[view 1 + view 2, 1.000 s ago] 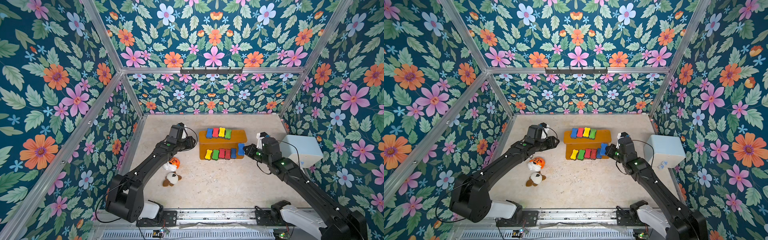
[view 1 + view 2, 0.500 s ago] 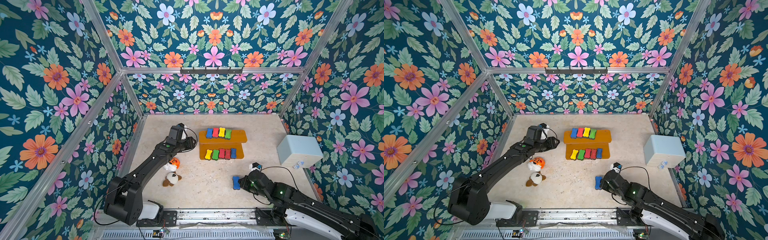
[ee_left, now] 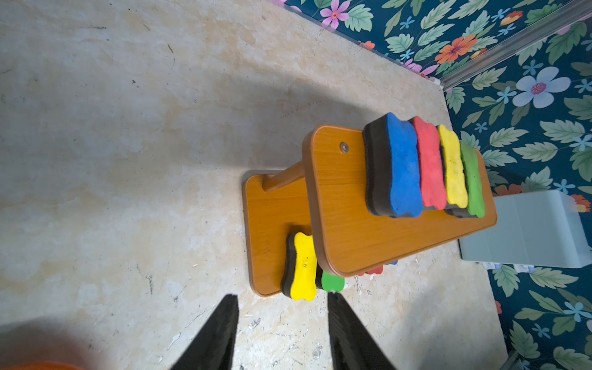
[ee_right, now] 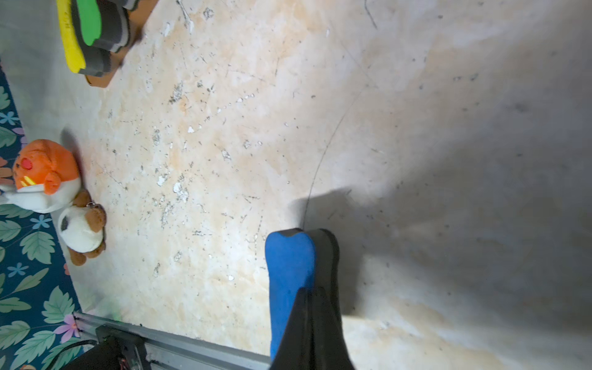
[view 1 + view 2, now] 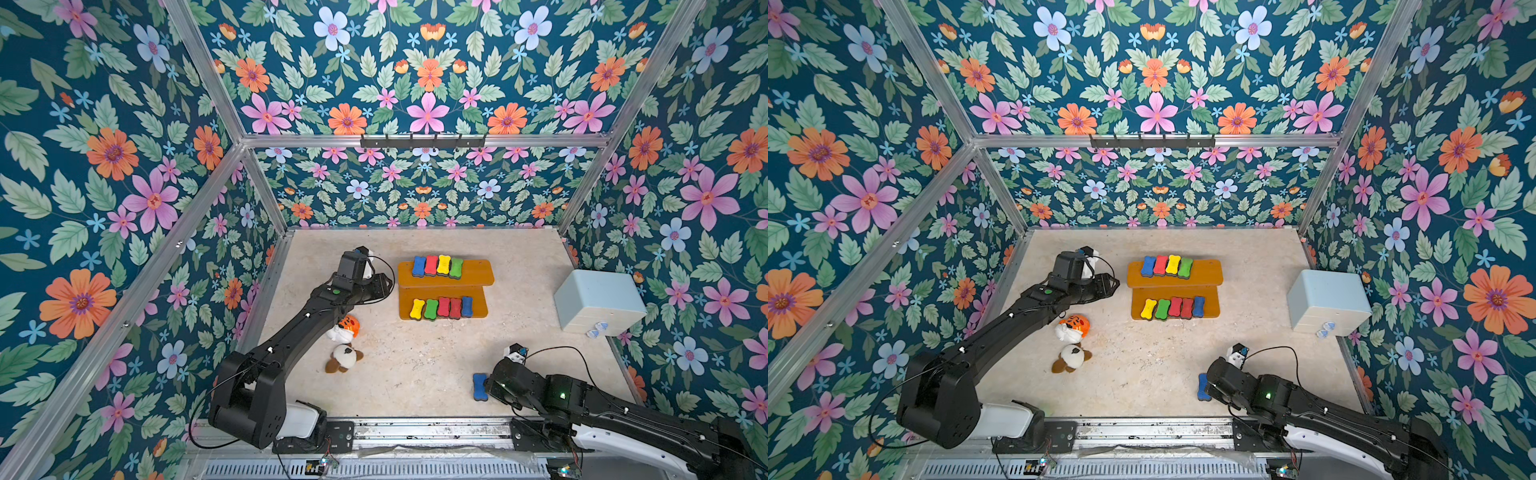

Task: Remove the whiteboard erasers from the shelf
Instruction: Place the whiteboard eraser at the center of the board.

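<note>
The orange-brown shelf (image 5: 476, 272) stands mid-table. Its upper tier carries blue, red, yellow and green whiteboard erasers (image 5: 437, 266). On the lower tier (image 5: 478, 308) lie a yellow, a green, two red and a blue one (image 5: 442, 307). My left gripper (image 5: 384, 286) hovers just left of the shelf, open and empty; in its wrist view the gripper (image 3: 282, 296) faces the lower yellow eraser (image 3: 302, 266). Near the front rail, my right gripper (image 5: 489, 384) is shut on one end of another blue eraser (image 5: 480, 386), seen on edge past the gripper (image 4: 309, 290) with blue foam (image 4: 288, 272) and dark felt.
A pale blue box (image 5: 598, 301) sits at the right wall. Two plush toys, one orange (image 5: 348, 326) and one brown and white (image 5: 345, 357), lie left of centre beside my left arm. A metal rail (image 5: 415, 428) runs along the front edge.
My right arm pulled back from the right end of the shelf's lower tier to the front of the table, carrying the blue eraser with it. The left arm stayed put.
</note>
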Controlling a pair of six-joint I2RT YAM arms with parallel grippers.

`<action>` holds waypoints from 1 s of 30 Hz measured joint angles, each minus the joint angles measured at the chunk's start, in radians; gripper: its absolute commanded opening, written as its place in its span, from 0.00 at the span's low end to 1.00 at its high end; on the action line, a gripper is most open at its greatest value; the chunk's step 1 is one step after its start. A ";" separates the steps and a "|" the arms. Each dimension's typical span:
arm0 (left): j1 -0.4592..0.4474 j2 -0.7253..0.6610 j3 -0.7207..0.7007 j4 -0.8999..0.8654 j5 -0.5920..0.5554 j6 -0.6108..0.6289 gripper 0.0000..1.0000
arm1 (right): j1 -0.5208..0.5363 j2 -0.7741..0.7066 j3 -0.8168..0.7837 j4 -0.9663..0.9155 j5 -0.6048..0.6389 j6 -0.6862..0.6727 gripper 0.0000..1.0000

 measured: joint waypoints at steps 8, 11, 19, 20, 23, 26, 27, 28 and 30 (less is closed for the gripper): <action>0.000 0.014 0.000 0.000 0.000 0.000 0.51 | 0.000 0.029 0.007 -0.047 -0.024 -0.058 0.00; 0.000 0.018 0.002 0.000 0.000 0.000 0.51 | -0.001 0.028 0.002 -0.044 -0.034 -0.080 0.00; 0.000 0.018 0.010 0.000 0.000 0.000 0.51 | -0.029 0.026 0.002 -0.043 -0.050 -0.124 0.16; 0.000 0.018 0.011 -0.001 0.000 0.000 0.51 | -0.033 0.026 0.006 -0.045 -0.050 -0.129 0.17; 0.000 0.018 0.013 -0.001 0.000 0.000 0.51 | -0.047 0.021 0.027 -0.055 -0.050 -0.145 0.21; 0.000 0.018 0.018 -0.003 0.000 0.000 0.51 | -0.066 0.018 0.061 -0.068 -0.049 -0.163 0.23; 0.000 0.018 0.021 -0.005 0.000 0.000 0.51 | -0.075 0.020 0.076 -0.074 -0.048 -0.169 0.24; 0.000 0.019 0.025 -0.006 0.001 0.000 0.51 | -0.085 0.023 0.092 -0.077 -0.048 -0.176 0.25; 0.000 0.019 0.034 -0.008 0.003 0.000 0.51 | -0.110 0.037 0.129 -0.080 -0.045 -0.196 0.26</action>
